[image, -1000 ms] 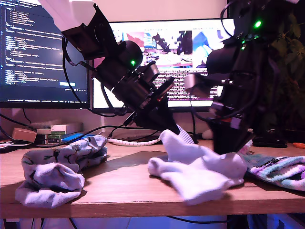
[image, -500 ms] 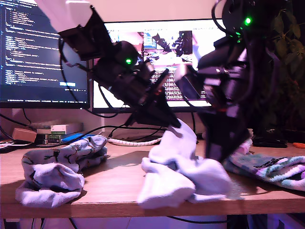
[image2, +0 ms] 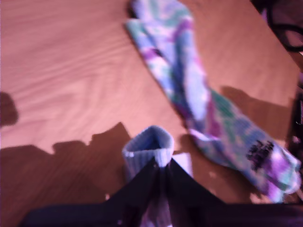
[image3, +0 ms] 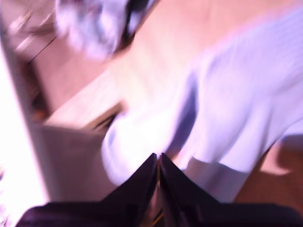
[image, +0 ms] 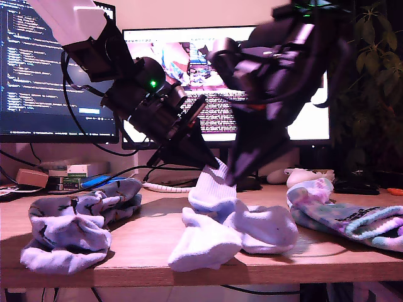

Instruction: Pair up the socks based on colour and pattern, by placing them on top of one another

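Note:
Two white socks (image: 214, 236) lie heaped at the table's middle front in the exterior view. My first gripper (image: 212, 165) is shut on one upright white cuff (image2: 147, 146). The arm at the exterior view's right is blurred; its second gripper (image: 236, 177) hangs just beside that cuff, above the white heap (image3: 227, 109). Its jaws look shut (image3: 158, 158) with nothing seen between them. A tie-dye sock (image: 352, 217) with a lettered cuff (image2: 189, 94) lies at the exterior view's right. Pale blue patterned socks (image: 69, 229) sit bunched at the exterior view's left (image3: 90, 23).
Two monitors (image: 56, 69) stand behind the arms. Cables (image: 167, 187) and small boxes (image: 79, 171) lie along the back of the wooden table (image: 145, 251). A plant (image: 378, 94) stands at the exterior view's right. The heap reaches the table's front edge.
The second arm has swung up and toward the exterior view's left, dragging the white socks leftward off the tie-dye sock. My first gripper has drifted slightly left, keeping the white cuff.

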Tool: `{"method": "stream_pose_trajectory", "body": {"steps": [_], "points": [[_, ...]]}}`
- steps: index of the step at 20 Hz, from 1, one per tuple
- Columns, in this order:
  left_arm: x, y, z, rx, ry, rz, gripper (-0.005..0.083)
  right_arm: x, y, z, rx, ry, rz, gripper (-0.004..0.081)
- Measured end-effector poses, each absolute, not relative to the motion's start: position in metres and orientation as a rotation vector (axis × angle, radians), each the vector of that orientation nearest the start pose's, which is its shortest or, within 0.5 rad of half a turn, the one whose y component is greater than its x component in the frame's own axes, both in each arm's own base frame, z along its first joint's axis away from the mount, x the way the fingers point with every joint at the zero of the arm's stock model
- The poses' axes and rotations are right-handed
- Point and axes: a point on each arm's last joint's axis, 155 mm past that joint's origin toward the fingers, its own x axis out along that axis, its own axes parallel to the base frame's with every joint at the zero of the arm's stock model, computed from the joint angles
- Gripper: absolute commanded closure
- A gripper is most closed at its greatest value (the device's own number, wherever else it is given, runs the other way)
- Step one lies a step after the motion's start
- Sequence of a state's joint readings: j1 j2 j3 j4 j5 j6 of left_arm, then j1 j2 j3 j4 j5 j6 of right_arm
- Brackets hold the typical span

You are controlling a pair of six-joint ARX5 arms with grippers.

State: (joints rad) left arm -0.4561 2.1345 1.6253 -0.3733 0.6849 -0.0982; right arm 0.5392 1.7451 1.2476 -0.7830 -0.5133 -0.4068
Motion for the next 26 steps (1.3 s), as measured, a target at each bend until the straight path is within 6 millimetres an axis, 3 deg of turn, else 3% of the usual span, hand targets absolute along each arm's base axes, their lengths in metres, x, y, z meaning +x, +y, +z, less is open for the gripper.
{"method": "stream_pose_trajectory", "body": {"steps": [2, 5, 6, 9, 12, 16, 18, 21, 23, 26], "points": [[0.429, -0.345, 0.097, -0.182, 0.976, -1.024, 0.0415, 0.280, 0.273, 0.083, -0.323, 1.113, 1.151, 0.0783], [0.428, -0.351, 0.101, -0.172, 0.951, -1.047, 0.0436, 0.283, 0.270, 0.081, -0.337, 1.114, 1.128, 0.0783], [0.428, -0.352, 0.102, -0.176, 0.948, -1.056, 0.0496, 0.284, 0.269, 0.080, -0.334, 1.117, 1.122, 0.0783], [0.424, -0.353, 0.117, -0.215, 0.950, -1.118, 0.0798, 0.284, 0.270, 0.081, -0.321, 1.124, 1.112, 0.0783], [0.440, -0.347, 0.139, -0.215, 0.894, -1.113, 0.0793, 0.294, 0.270, 0.089, -0.319, 1.081, 1.071, 0.0783], [0.445, -0.318, 0.125, -0.132, 0.961, -0.963, 0.0793, 0.331, 0.257, 0.131, -0.320, 0.921, 0.865, 0.0783], [0.443, -0.305, 0.125, 0.005, 0.944, -0.914, 0.0793, 0.354, 0.245, 0.159, -0.315, 0.816, 0.727, 0.0783], [0.445, -0.298, 0.158, 0.051, 0.862, -0.869, 0.0793, 0.382, 0.226, 0.201, -0.285, 0.653, 0.563, 0.0783], [0.446, -0.290, 0.180, 0.072, 0.805, -0.834, 0.0793, 0.388, 0.213, 0.222, -0.258, 0.560, 0.501, 0.0783], [0.437, -0.275, 0.189, 0.107, 0.759, -0.772, 0.0793, 0.395, 0.191, 0.242, -0.174, 0.430, 0.438, 0.0783]]}}
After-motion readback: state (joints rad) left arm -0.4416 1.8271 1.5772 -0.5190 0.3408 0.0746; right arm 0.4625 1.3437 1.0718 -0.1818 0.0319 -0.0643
